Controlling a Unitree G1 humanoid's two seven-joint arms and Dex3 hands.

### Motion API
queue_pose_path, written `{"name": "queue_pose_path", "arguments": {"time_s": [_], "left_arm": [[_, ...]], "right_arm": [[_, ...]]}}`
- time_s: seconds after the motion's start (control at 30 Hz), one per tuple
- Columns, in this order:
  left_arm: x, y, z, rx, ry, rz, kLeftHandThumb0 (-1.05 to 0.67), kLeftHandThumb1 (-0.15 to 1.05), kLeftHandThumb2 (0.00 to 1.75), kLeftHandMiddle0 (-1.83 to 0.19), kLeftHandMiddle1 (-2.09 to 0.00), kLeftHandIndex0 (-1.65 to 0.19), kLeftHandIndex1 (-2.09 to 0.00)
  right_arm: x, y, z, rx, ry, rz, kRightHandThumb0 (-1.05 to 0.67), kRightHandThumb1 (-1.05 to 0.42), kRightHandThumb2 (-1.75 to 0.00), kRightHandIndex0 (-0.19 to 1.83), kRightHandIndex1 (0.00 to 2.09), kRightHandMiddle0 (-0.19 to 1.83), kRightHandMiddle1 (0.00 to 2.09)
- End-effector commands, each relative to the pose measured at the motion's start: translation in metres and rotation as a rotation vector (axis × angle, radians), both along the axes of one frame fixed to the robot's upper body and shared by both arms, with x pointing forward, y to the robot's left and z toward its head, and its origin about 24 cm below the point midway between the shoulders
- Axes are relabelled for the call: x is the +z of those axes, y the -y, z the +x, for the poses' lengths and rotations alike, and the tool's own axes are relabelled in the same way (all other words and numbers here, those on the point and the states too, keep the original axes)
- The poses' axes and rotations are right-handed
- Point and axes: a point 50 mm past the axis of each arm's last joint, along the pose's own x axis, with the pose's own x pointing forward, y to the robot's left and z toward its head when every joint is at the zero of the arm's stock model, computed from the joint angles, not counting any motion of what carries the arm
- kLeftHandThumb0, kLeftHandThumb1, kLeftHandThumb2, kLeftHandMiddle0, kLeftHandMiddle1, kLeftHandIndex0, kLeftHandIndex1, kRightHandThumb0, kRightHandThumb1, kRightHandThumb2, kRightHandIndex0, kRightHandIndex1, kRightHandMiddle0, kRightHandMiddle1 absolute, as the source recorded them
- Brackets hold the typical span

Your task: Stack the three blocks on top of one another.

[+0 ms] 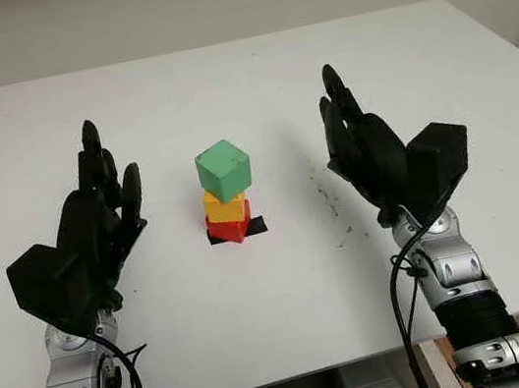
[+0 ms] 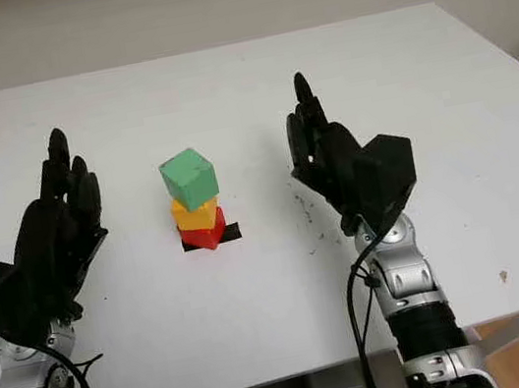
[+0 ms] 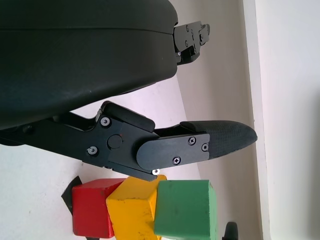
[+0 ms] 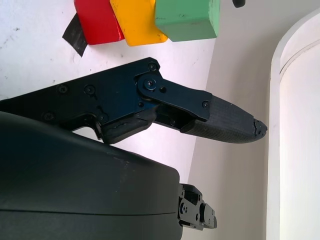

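Both forearms enter at the bottom edge of the head view. Left hand point(image 1: 87, 233) at lower left, right hand point(image 1: 378, 154) right of centre, palms turned toward the middle. Each is open and holds nothing, each well apart from the stack.

Stack stands centre frame: red block point(image 1: 230, 227) at the bottom on a patch of black tape point(image 1: 255, 226), yellow block point(image 1: 226, 206) on it, green block point(image 1: 225, 170) on top. All three are up; task looks done.

Risks, as I judge them:
- Tower is not square. Each block is twisted against the one below, and the green block overhangs the yellow on one side. Wrist view confirms stepped edges point(image 4: 187, 20). A small knock or table shake could tip the top block off.
- Both hands flank the stack. A sideways sweep inward on retreat would strike it; pulling straight back toward the bottom edge looks safer.
- Cables hang loose at both wrists; unlikely to reach the blocks from here.

Surface: white table point(image 1: 260, 313), matte, flat, a scatter of dark specks point(image 1: 331, 204) right of the stack near the right hand. Plain pale wall runs across the top of the frame. Wood-tone floor shows at the lower right corner.
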Motion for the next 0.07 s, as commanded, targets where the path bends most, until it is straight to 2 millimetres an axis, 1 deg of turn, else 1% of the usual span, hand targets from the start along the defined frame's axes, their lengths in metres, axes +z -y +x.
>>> {"name": "queue_pose_path", "arguments": {"time_s": [0.0,0.03], "left_arm": [[0.0028,0.0021,-0.0021,-0.005,0.022,-0.003,-0.77,1.05,0.56,0.19,0.0,0.18,-0.01],[0.0029,0.0024,-0.0031,-0.006,0.024,-0.006,-0.77,1.05,0.56,0.19,0.0,0.19,-0.01]], "right_arm": [[0.0026,-0.0027,-0.001,0.004,0.012,0.01,-0.84,-1.05,-0.79,-0.19,0.0,-0.19,0.0],[0.0026,-0.0029,-0.0017,0.008,0.013,0.013,-0.84,-1.05,-0.79,-0.19,0.0,-0.19,0.0]]}}
